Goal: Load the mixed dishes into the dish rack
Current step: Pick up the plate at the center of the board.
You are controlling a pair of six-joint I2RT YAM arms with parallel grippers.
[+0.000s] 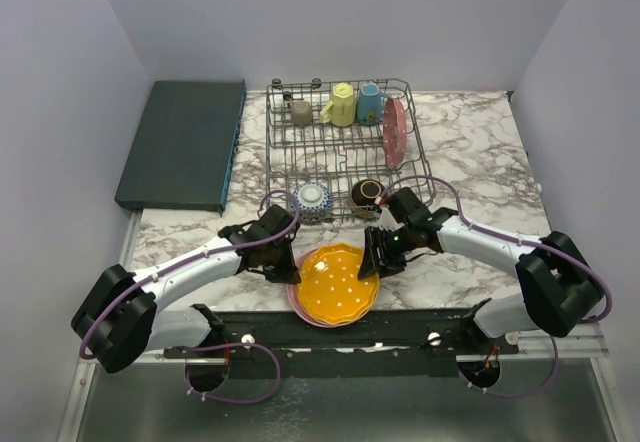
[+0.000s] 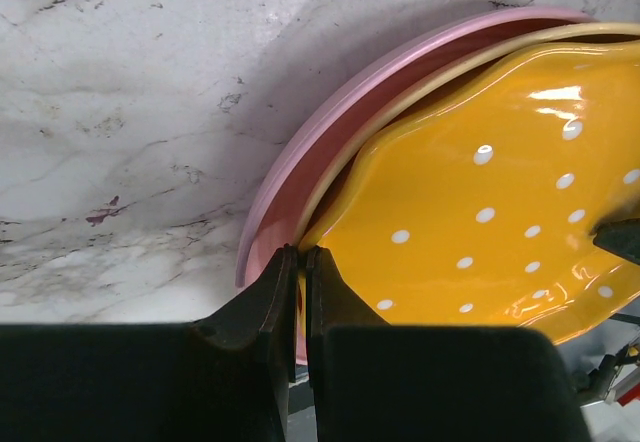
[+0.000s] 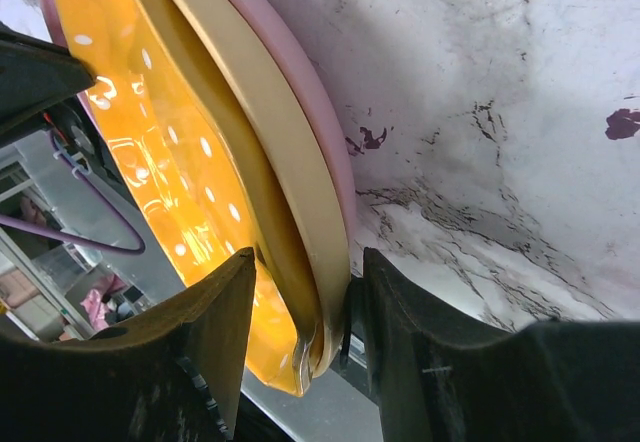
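An orange dotted plate (image 1: 335, 282) lies on a pink plate (image 1: 293, 294) at the table's near edge. A tan rim (image 2: 400, 112) shows between them. My left gripper (image 1: 290, 262) is shut on the orange plate's (image 2: 500, 212) left rim; in its wrist view (image 2: 300, 254) the fingers pinch that edge above the pink plate (image 2: 300, 162). My right gripper (image 1: 372, 262) is open at the plates' right edge. Its jaws (image 3: 308, 262) straddle the orange (image 3: 170, 162) and tan (image 3: 270, 162) rims without closing; the pink plate (image 3: 320, 132) lies behind. The dish rack (image 1: 268, 162) stands behind.
The rack holds an olive-grey mug (image 1: 301, 112), a yellow mug (image 1: 342, 105), a blue mug (image 1: 369, 104), an upright pink-red plate (image 1: 395, 129), a blue bowl (image 1: 313, 200) and a brown bowl (image 1: 366, 194). A dark teal slab (image 1: 183, 142) lies to its left.
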